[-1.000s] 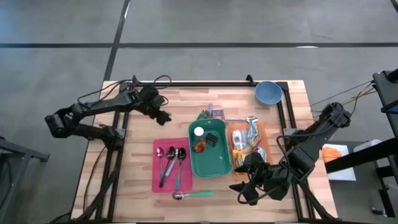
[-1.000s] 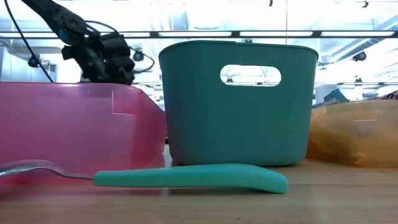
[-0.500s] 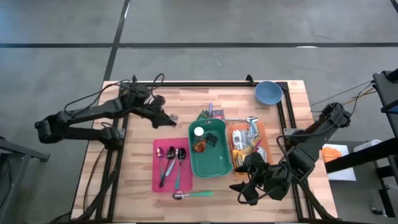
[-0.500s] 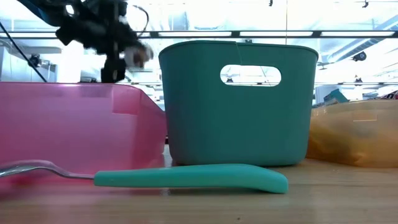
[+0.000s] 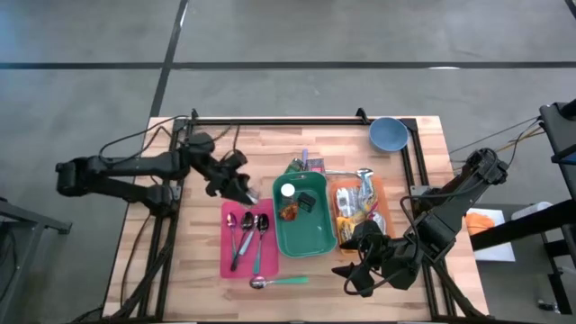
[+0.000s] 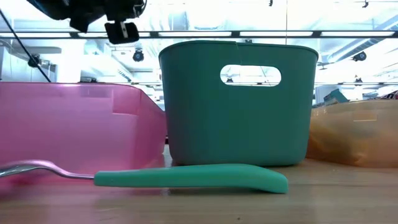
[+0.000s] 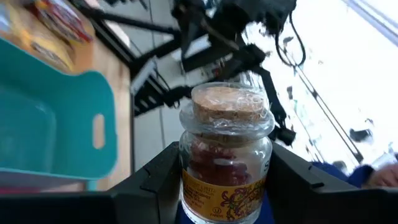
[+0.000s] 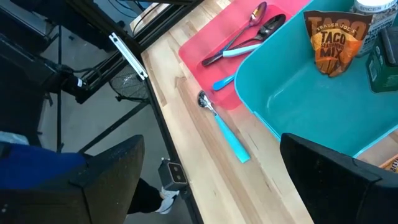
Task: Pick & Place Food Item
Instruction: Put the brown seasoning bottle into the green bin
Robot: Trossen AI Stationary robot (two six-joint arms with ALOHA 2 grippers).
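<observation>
Probably a robotics lab, bare concrete floor (image 5: 270, 81), ceiling strip lights (image 6: 249, 18), wooden table (image 5: 270, 135)

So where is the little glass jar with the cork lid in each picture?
High view: the small cork-lidded glass jar sits at the left tool's tip, beside the pink tray's top corner.
Low view: top left, a pale round shape that is probably the jar.
Left wrist view: centre, the jar gripped between the fingers.
Right wrist view: not in it.
Shared landmark: the teal plastic bin.

Blue bowl (image 5: 388, 133) (far corner), spoons (image 5: 246, 225), perhaps three
</observation>
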